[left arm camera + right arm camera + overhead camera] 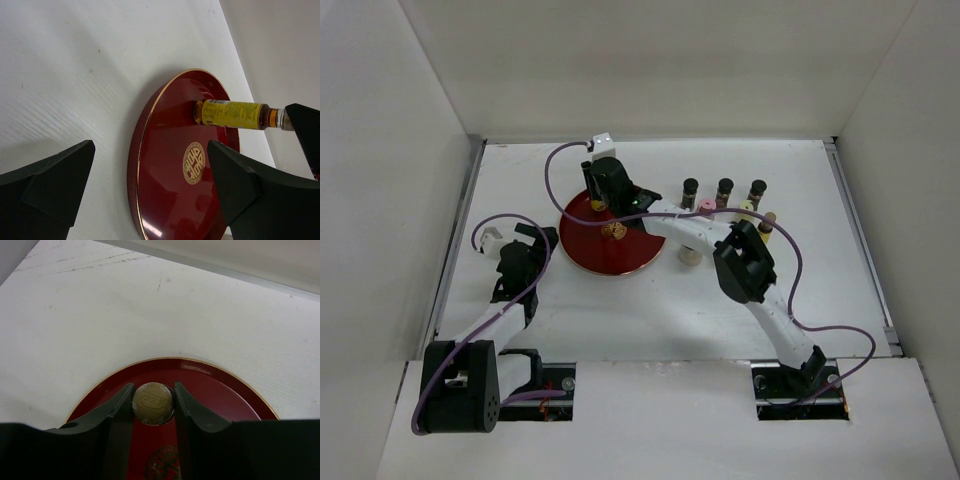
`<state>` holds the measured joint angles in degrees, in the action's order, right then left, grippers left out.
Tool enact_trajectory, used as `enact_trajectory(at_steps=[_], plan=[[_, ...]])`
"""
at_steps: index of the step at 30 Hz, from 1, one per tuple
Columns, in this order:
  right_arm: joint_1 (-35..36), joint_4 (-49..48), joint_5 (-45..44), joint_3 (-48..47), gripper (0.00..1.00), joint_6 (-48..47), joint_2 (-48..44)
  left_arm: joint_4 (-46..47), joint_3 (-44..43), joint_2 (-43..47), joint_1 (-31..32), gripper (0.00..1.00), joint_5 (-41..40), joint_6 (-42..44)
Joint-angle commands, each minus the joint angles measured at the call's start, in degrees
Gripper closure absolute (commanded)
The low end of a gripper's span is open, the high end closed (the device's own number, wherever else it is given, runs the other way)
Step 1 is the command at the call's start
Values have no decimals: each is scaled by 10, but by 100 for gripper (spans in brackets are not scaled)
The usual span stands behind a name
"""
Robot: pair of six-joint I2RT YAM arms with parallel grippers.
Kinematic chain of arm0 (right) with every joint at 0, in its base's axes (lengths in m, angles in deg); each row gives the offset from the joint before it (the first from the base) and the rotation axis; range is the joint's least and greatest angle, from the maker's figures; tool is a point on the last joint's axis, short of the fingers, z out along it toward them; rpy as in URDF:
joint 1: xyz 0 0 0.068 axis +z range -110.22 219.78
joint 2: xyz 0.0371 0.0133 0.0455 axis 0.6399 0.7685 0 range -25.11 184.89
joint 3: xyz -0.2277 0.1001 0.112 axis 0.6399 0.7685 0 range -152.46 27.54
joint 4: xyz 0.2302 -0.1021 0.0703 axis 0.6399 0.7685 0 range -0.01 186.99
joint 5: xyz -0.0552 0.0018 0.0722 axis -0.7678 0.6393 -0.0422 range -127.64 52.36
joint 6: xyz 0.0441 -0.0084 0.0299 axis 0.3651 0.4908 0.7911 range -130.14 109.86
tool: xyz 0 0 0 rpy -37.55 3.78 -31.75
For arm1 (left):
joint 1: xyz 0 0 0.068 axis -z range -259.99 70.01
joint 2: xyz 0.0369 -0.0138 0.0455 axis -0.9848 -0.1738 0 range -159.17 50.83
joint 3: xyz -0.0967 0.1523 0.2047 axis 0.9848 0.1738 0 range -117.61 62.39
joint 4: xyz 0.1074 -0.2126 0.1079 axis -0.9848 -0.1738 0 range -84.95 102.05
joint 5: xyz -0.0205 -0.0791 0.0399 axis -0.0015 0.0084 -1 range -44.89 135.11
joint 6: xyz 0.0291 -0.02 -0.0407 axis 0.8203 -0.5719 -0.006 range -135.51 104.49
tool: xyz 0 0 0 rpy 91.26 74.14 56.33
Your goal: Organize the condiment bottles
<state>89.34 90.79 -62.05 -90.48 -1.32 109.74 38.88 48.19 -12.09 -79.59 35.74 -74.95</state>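
My right gripper (599, 196) reaches over the far left part of the red tray (640, 258). It is shut on the gold cap (153, 403) of an amber bottle with a yellow label (232, 114). The bottle stands upright with its base on the tray (165, 140). My left gripper (534, 250) is open and empty, just left of the tray's rim, and its fingers (50, 185) frame the tray. Several other bottles stand right of the tray: three with black caps (725, 187), one with a pink cap (706, 205), one with a pale yellow cap (747, 210) and one with a brown cap (766, 220).
A whitish jar (691, 255) stands at the tray's right edge, under my right arm. My right forearm (740, 260) crosses in front of the bottle group. White walls close the table on three sides.
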Motion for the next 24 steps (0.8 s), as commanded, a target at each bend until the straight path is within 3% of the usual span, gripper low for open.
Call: enact_trajectory(at_steps=[1,11,24], plan=[[3,-48,-2,-23,66,9,4,31,1,-3,2,0,7,-6],[3,-72,2,15,37,31,-27,31,1,4,5,0,-2,-1],[5,-106,4,96,32,20,-143,31,0,2,8,0,-2,0]])
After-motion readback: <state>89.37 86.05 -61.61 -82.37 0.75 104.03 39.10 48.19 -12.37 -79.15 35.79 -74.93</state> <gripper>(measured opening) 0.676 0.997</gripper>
